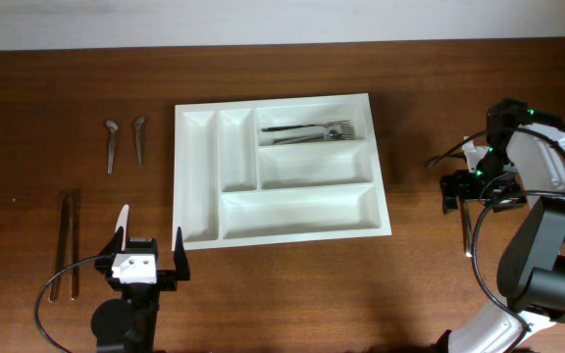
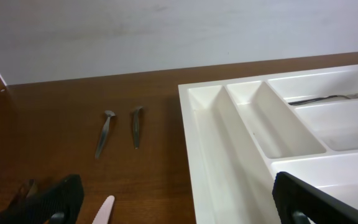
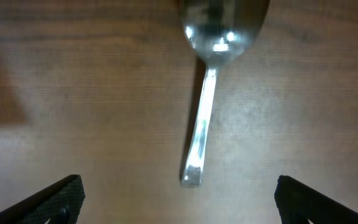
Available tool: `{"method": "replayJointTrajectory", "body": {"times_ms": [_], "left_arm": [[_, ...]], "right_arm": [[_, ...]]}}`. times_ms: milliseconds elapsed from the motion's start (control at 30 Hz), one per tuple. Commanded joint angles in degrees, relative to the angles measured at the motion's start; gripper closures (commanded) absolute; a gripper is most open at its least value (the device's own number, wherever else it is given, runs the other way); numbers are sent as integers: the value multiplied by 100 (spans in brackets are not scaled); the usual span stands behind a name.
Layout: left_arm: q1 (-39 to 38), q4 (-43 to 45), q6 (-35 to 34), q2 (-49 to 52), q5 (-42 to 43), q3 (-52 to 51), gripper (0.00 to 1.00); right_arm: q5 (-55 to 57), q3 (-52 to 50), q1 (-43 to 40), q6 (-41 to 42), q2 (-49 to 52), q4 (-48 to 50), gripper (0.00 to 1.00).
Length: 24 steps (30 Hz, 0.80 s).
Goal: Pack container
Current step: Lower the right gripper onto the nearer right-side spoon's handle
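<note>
The container is a large white cutlery tray in the middle of the table, also seen in the left wrist view. Metal forks lie in its top right compartment. My left gripper is open and empty, raised beside the tray's front left corner, with a white plastic knife just left of it; the knife's tip shows in the left wrist view. My right gripper is open to the right of the tray, hovering over a metal spoon that lies flat between its fingers.
Two small metal spoons lie left of the tray, also in the left wrist view. Two long dark utensils lie at the far left. The table's back edge meets a white wall.
</note>
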Motion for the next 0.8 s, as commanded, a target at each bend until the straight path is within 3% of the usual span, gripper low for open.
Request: {"method": "replayJointTrajectory", "body": {"times_ms": [0, 767], "left_arm": [[9, 4, 94, -39, -61, -35, 1], [9, 4, 94, -39, -61, -35, 1]], "right_arm": [[-74, -105, -24, -234, -175, 195, 1], [-72, -581, -24, -33, 168, 485, 1]]}}
